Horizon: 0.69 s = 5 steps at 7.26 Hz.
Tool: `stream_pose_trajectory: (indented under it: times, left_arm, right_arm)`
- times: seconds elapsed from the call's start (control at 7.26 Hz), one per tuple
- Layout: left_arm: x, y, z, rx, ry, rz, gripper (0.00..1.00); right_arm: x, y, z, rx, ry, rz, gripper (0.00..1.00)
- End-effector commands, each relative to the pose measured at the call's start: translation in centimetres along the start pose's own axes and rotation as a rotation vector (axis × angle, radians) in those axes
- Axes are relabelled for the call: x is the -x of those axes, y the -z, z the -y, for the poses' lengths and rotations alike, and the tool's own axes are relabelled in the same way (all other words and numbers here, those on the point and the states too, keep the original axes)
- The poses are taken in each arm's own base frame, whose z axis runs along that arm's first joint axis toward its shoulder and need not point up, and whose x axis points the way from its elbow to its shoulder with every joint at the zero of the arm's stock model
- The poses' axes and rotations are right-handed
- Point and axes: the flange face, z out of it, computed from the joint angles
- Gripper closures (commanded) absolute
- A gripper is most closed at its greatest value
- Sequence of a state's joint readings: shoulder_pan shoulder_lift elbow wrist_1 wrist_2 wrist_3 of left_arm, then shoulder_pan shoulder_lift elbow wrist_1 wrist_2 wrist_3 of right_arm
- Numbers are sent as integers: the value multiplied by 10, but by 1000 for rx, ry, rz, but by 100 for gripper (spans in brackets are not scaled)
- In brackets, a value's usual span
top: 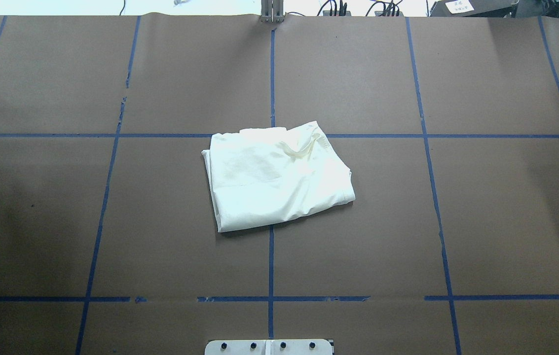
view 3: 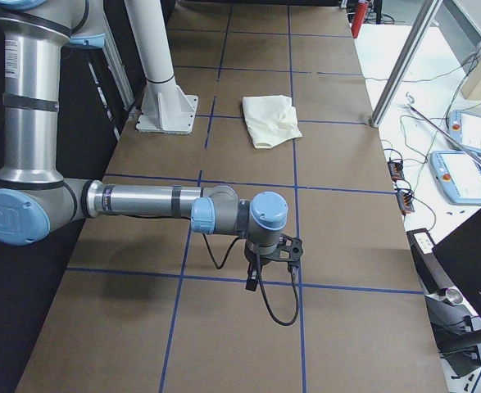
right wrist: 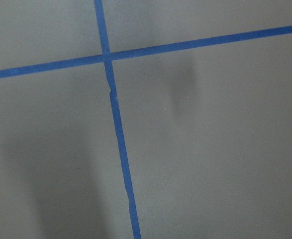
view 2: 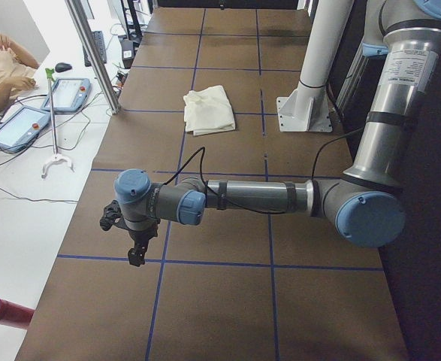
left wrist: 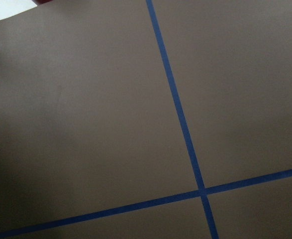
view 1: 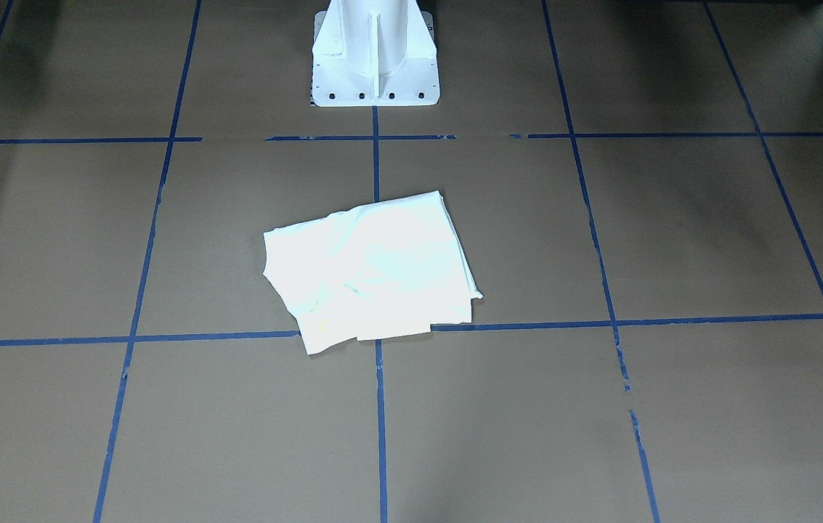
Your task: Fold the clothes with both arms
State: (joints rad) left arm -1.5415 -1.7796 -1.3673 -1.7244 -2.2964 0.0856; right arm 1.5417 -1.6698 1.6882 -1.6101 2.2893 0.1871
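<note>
Brown table point(top: 62, 222) w/ blue tape grid point(top: 271, 261). Left arm point(view 2: 265, 197) & right arm point(view 3: 142, 199) stretch low over opposite table ends, well apart from shirt. Folded shirt point(top: 274, 177) lies at table centre, plain side up. In overhead view its long axis runs approx 9–3 o'clock, w/ neckband point(top: 301, 148) at 1 o'clock. Left gripper point(view 2: 136, 256), right gripper point(view 3: 252, 282): can't tell if wide or narrow.

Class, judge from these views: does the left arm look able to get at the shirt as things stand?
Probably yes. The shirt lies folded mid-table, with only bare table between it and the left arm, whose gripper hangs well off toward the table's end. Nothing visible blocks the way.
</note>
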Motion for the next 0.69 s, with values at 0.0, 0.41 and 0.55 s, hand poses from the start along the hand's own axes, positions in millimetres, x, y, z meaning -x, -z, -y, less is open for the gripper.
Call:
stream_pose_trajectory:
  times: [0.0,0.41,0.55]
  left_arm:
    - [-5,2,3,0,-1,-23,0]
    - [-8,3,7,4,-1,-24,0]
    - [-9,5,7,1,-2,-25,0]
  right_arm:
    - [-3,19,11,-38,-9,13,0]
    - [-8,15,7,-38,-14,4,0]
    - [-9,15,6,-36,-15,4,0]
